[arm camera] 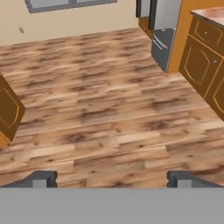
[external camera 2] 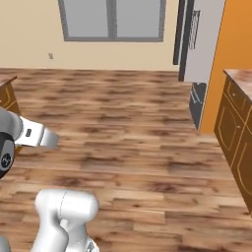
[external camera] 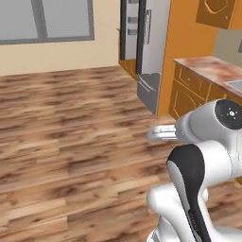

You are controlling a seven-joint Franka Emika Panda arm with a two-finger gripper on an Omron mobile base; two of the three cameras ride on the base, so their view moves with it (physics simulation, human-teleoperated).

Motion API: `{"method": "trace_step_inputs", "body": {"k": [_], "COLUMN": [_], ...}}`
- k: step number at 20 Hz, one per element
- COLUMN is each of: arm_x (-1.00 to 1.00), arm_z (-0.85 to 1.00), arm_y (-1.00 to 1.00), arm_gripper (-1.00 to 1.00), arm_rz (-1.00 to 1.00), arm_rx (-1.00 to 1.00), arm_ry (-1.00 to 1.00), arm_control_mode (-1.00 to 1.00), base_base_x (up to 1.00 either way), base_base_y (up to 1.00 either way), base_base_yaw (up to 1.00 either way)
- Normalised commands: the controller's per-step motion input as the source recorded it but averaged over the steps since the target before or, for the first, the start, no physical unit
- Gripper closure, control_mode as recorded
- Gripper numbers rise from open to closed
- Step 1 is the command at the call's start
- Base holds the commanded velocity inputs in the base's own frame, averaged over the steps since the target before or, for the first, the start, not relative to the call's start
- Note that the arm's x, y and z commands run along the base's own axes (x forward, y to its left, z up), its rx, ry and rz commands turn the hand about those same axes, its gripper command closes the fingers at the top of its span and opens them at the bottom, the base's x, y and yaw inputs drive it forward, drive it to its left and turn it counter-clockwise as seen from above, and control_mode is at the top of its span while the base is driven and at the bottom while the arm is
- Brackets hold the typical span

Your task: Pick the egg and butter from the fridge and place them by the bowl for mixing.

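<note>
While the tall dark-grey-doored fridge [external camera: 146,52] stands across the wooden floor [external camera: 71,142] beside the orange cabinets [arm camera: 201,65] | fingers [arm camera: 41,179] spread wide, holding nothing | egg and butter unseen, apparently still to fetch; task barely begun

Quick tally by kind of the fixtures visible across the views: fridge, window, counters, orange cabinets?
Fridge: 1
Window: 1
Reddish stone counter tops: 1 plain at right, a second edge at far left of the right base view
Orange wall cabinet: 1
Orange base cabinet runs: 2 (right and left)
Total: 7
</note>
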Motion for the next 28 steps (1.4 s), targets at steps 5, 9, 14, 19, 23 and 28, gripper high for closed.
{"method": "trace_step_inputs", "body": {"k": [5, 9, 14, 19, 23, 28], "arm_x": [0.00, 0.00, 0.00, 0.00, 0.00, 0.00], "arm_z": [0.00, 0.00, 0.00, 0.00, 0.00, 0.00], "arm_y": [0.00, 0.00, 0.00, 0.00, 0.00, 0.00], "arm_gripper": [-1.00, -1.00, -1.00, -1.00, -1.00, -1.00], "arm_rz": [0.00, 0.00, 0.00, 0.00, 0.00, 0.00], "arm_rx": [0.00, 0.00, 0.00, 0.00, 0.00, 0.00], "arm_ry": [0.00, 0.00, 0.00, 0.00, 0.00, 0.00], "arm_control_mode": [1.00, 1.00, 1.00, 1.00, 1.00, 1.00], "base_base_x": [1.00, 1.00, 1.00, 1.00, 1.00, 1.00], "base_base_y": [-0.25, -0.13, -0.15, 0.00, 0.00, 0.00], "base_base_yaw": [0.02, 0.02, 0.01, 0.07, 0.06, 0.09]}}
